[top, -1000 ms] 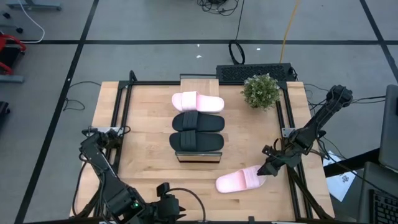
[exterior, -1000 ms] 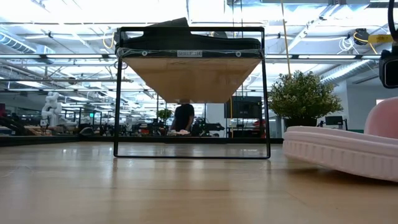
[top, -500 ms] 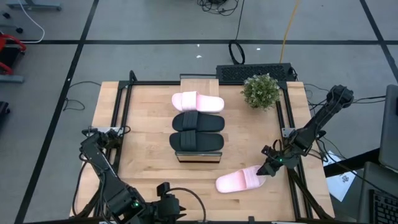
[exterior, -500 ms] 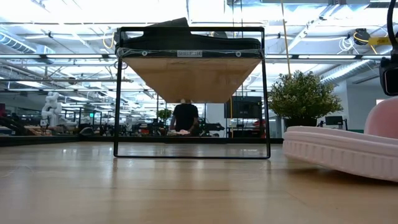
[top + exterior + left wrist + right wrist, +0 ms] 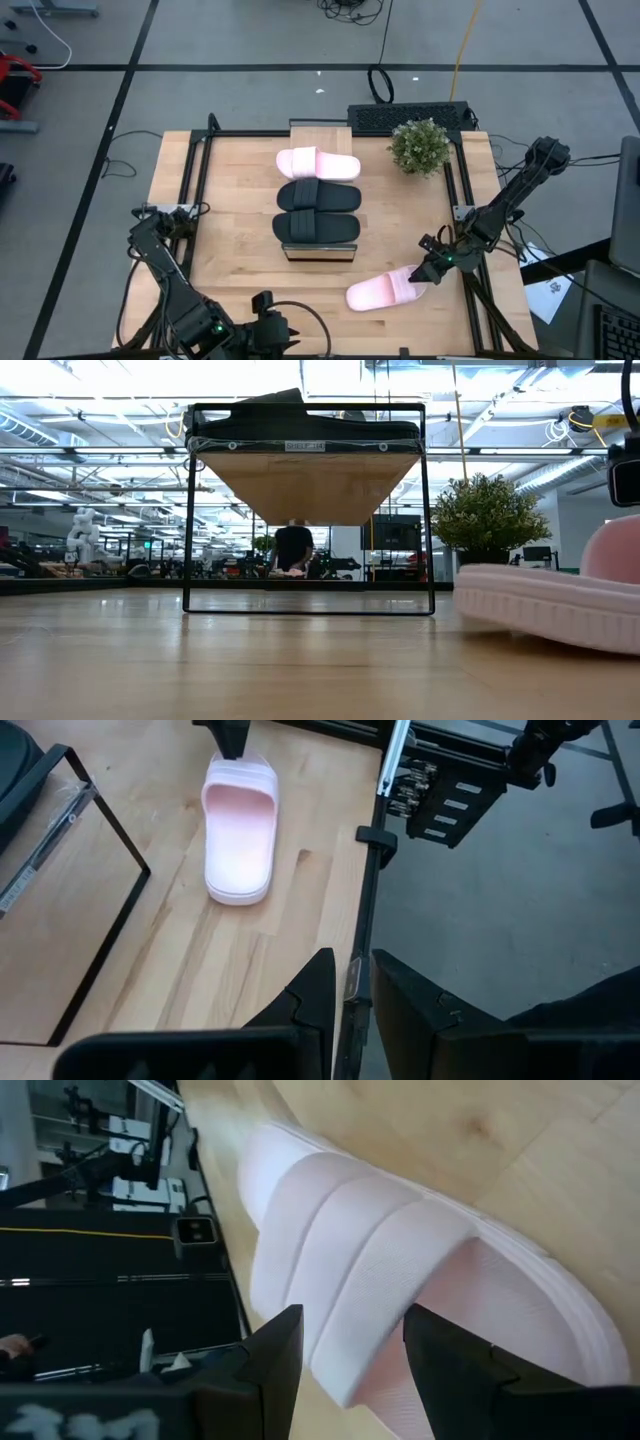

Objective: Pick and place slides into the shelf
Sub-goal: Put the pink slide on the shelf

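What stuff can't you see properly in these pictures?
- Low view: the pink slide is cut off by the picture's right edge.
- Low view: the slides on the shelf are mostly hidden by its plank.
- Right wrist view: the right gripper is at the slide's strap, but whether the fingers touch it cannot be told.
- High view: the left gripper, waiting at the table's near edge, is too small to judge.

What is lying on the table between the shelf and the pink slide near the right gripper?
Nothing: in the high view, only bare tabletop separates the shelf from the pink slide at the right gripper.
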